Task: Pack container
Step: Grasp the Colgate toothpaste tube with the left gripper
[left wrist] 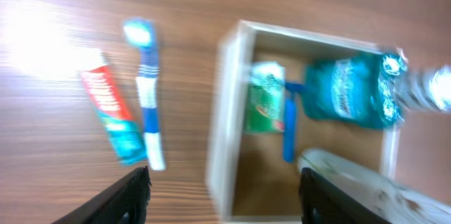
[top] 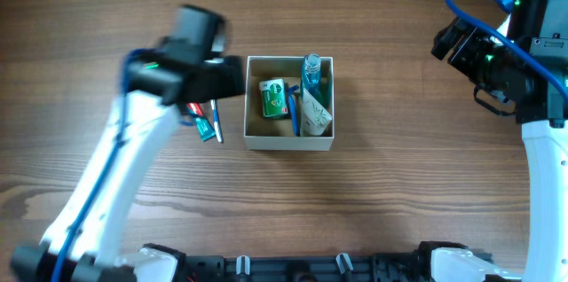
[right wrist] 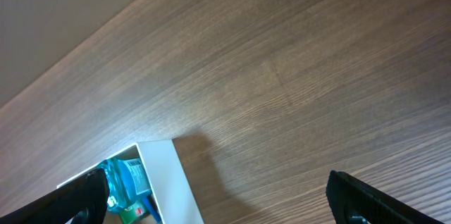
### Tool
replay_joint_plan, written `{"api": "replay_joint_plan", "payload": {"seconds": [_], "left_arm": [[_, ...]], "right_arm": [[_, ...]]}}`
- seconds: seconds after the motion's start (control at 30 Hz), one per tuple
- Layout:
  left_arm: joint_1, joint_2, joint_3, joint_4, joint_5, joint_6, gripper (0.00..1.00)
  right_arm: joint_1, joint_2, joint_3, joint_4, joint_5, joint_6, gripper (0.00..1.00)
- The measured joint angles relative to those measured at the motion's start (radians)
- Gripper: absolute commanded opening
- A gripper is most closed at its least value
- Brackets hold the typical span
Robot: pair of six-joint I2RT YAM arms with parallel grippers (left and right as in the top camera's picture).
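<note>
Wooden table (top: 399, 69) bearing the container (top: 290, 143), beside it a blue-and-white toothbrush (left wrist: 148, 97) and, seemingly, a toothpaste tube (left wrist: 111, 115).

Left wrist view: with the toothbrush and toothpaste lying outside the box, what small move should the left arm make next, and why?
Probably shift the left gripper sideways, off the container wall, until it is centred over the toothbrush. Its jaws stand open and empty, framing the wall in this view. The toothbrush and toothpaste lie on the table beside the box, unpacked.
</note>
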Motion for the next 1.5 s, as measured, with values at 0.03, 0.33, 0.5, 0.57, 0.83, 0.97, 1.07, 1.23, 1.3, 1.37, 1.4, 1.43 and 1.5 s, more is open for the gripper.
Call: {"api": "replay_joint_plan", "payload": {"seconds": [0.03, 0.33, 0.5, 0.57, 0.83, 0.97, 1.07, 1.23, 1.3, 1.37, 1.4, 1.43, 1.5], "left_arm": [[0.043, -0.02, 0.003, -0.023, -0.012, -0.002, 0.7], [0.281, 0.237, -0.143, 0.08, -0.005, -0.132, 0.66], [0.283, 0.383, -0.159, 0.152, 0.025, -0.176, 0.66], [0.283, 0.409, -0.159, 0.176, 0.029, -0.186, 0.66], [0.283, 0.453, -0.159, 0.241, 0.031, -0.19, 0.63], [0.283, 0.489, -0.158, 0.244, 0.03, -0.194, 0.55], [0.284, 0.489, -0.158, 0.245, 0.029, -0.198, 0.45], [0.284, 0.489, -0.158, 0.239, 0.018, -0.194, 0.2], [0.285, 0.489, -0.158, 0.231, 0.013, -0.182, 0.15], [0.286, 0.489, -0.158, 0.217, 0.012, -0.154, 0.1], [0.286, 0.487, -0.157, 0.212, 0.012, -0.128, 0.08], [0.286, 0.481, -0.156, 0.194, 0.006, -0.107, 0.08], [0.286, 0.461, -0.157, 0.162, 0.0, -0.087, 0.08]], "right_arm": [[0.0, 0.0, 0.0, 0.0, 0.0, 0.0, 1.0], [0.0, 0.0, 0.0, 0.001, 0.0, 0.0, 1.0], [0.0, 0.0, 0.0, 0.0, 0.0, 0.0, 1.0], [0.0, 0.0, 0.0, 0.0, 0.0, 0.0, 1.0], [0.0, 0.0, 0.0, 0.0, 0.0, 0.0, 1.0], [0.0, 0.0, 0.0, 0.0, 0.0, 0.0, 1.0], [0.0, 0.0, 0.0, 0.0, 0.0, 0.0, 1.0], [0.0, 0.0, 0.0, 0.0, 0.0, 0.0, 1.0], [0.0, 0.0, 0.0, 0.0, 0.0, 0.0, 1.0], [0.0, 0.0, 0.0, 0.0, 0.0, 0.0, 1.0], [0.0, 0.0, 0.0, 0.001, 0.0, 0.0, 1.0], [0.0, 0.0, 0.0, 0.0, 0.0, 0.0, 1.0], [0.0, 0.0, 0.0, 0.0, 0.0, 0.0, 1.0]]}}
